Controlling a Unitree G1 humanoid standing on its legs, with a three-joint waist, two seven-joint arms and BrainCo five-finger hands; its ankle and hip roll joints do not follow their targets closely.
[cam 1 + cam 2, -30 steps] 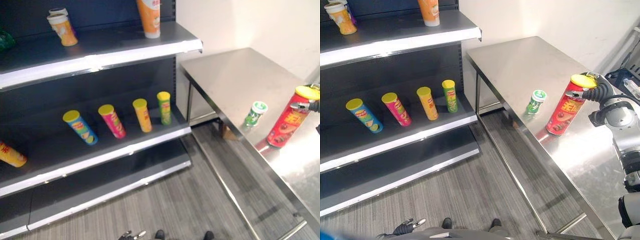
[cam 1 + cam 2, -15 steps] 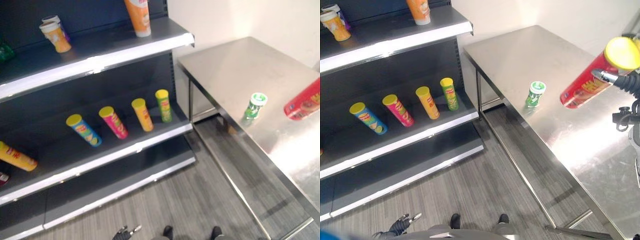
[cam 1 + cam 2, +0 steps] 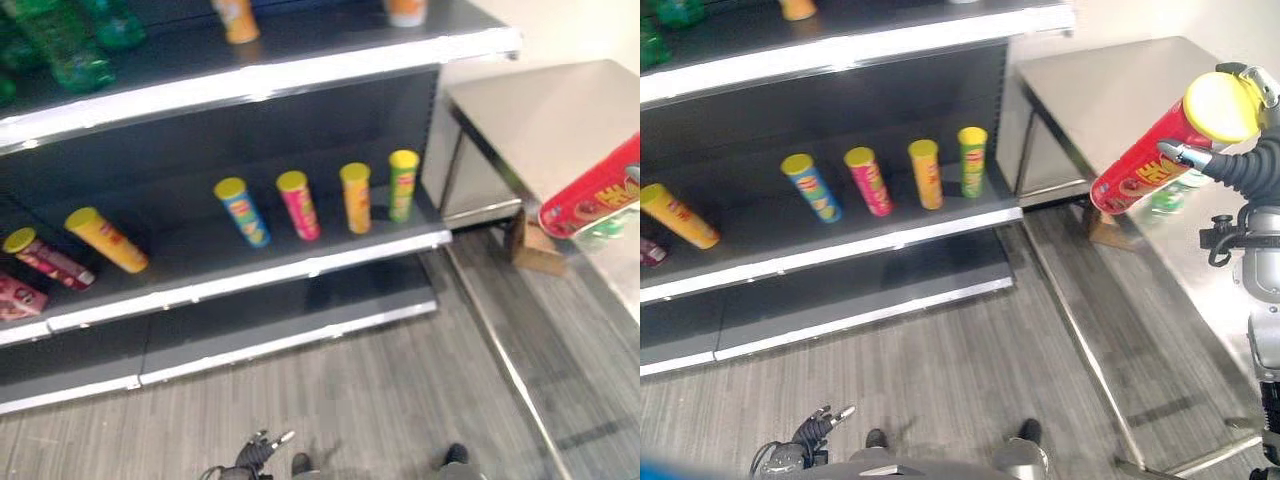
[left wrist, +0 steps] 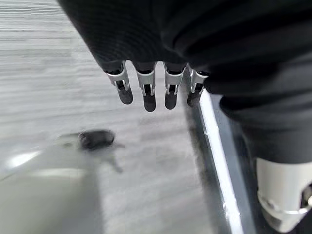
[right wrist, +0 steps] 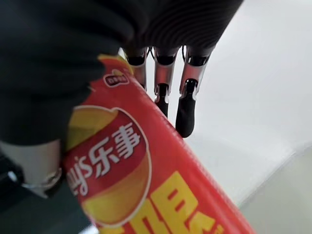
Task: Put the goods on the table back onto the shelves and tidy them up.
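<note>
Down by the floor, left hand (image 3: 818,428) hanging idle with loose, empty fingers. Further up, right hand (image 3: 1225,160) closed round red can (image 3: 1160,150), tilted in air above table (image 3: 1110,90), probably for carrying towards shelves (image 3: 840,250) beyond.

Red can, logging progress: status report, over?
Right hand shut on red can, lifted off table. Left hand open, idle. Nothing blocking the shelf.

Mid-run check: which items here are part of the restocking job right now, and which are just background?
In the job:
red chip can, held in the right hand
small green can on the table
middle shelf

Background:
four upright cans, already shelved
cardboard box on the floor
left hand, idle
</note>
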